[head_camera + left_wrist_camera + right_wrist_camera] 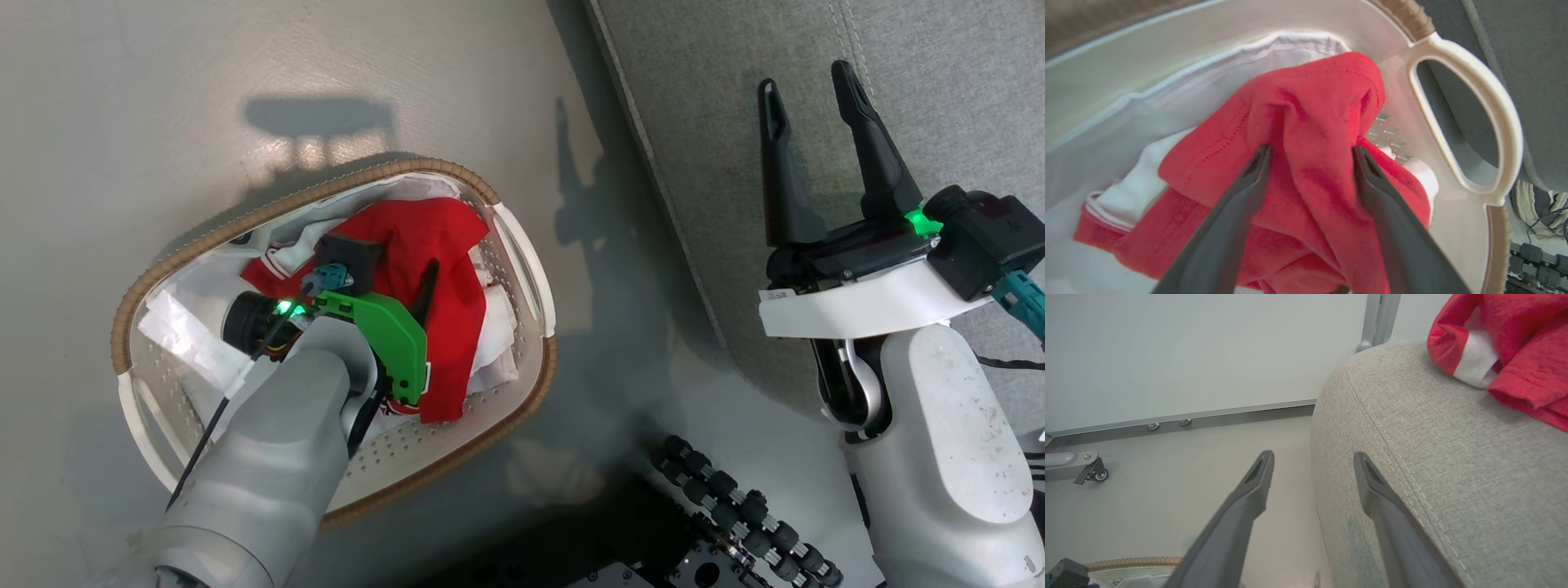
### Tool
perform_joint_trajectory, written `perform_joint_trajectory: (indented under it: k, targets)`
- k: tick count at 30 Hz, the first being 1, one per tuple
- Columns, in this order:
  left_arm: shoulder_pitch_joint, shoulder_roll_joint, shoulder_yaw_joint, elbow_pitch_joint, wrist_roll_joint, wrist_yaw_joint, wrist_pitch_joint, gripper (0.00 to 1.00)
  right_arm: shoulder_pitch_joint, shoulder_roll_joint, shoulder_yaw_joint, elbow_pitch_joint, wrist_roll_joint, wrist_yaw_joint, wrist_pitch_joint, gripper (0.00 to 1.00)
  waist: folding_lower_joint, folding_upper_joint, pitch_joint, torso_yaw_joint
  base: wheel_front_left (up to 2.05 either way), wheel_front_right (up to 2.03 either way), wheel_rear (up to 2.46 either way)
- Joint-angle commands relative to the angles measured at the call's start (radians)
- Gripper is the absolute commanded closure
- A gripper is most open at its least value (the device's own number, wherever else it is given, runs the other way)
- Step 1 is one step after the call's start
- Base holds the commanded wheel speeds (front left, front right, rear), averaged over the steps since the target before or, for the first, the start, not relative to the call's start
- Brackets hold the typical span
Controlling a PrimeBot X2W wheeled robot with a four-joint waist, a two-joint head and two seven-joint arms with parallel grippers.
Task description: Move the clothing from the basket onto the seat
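- Left arm (pixel 277 457) plunged down into the basket (pixel 131 302); the left fingers (pixel 1257 171) were spread wide astride a ridge of the red garment (pixel 1310 102), brushing it on both sides but not pinched shut on it.
- Right fingers (pixel 869 147) gaped fully apart, holding nothing, and hung over the rounded edge of the grey seat (pixel 735 122).
- The basket sat on the pale floor (pixel 122 122) just beside the seat, with a white liner (pixel 1147 110) under the cloth.
- A second red garment (pixel 1527 347) with white trim lay on the seat.
- Beyond stood a plain wall (pixel 1188 347) and a caster (pixel 1096 473).
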Motion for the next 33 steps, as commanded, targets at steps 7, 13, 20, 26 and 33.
perform_joint_trajectory:
  k: [7,13,20,26,33]
  targets:
    - [0.026,-0.006,-0.064,-0.023,-0.050,-0.003,0.045,1.00,-0.010,-0.001,-0.005,0.016,0.005,-0.001,-0.002,0.00,-0.0001,-0.0001,-0.015,0.007,0.00,0.00,0.00]
    - [0.071,0.017,-0.114,-0.062,-0.105,-0.003,0.037,1.00,-0.009,-0.001,-0.013,0.042,0.005,-0.001,-0.002,0.00,-0.0001,-0.0001,-0.094,0.013,0.00,0.00,0.00]
    - [0.131,0.042,-0.164,-0.120,-0.161,-0.003,-0.003,1.00,0.017,-0.001,-0.039,0.084,-0.003,-0.001,-0.002,0.00,-0.0001,-0.0001,-0.231,0.053,0.00,0.00,0.00]
    - [0.177,0.066,-0.177,-0.178,-0.206,-0.003,-0.028,1.00,0.060,-0.002,-0.049,0.129,-0.018,-0.001,-0.002,0.00,-0.0001,-0.0001,-0.351,0.108,0.00,0.00,0.00]
    - [0.251,0.086,-0.046,-0.277,-0.197,-0.003,-0.031,1.00,0.120,-0.002,-0.036,0.176,-0.045,-0.001,-0.002,0.00,-0.0001,-0.0001,-0.489,0.186,0.00,0.00,0.00]
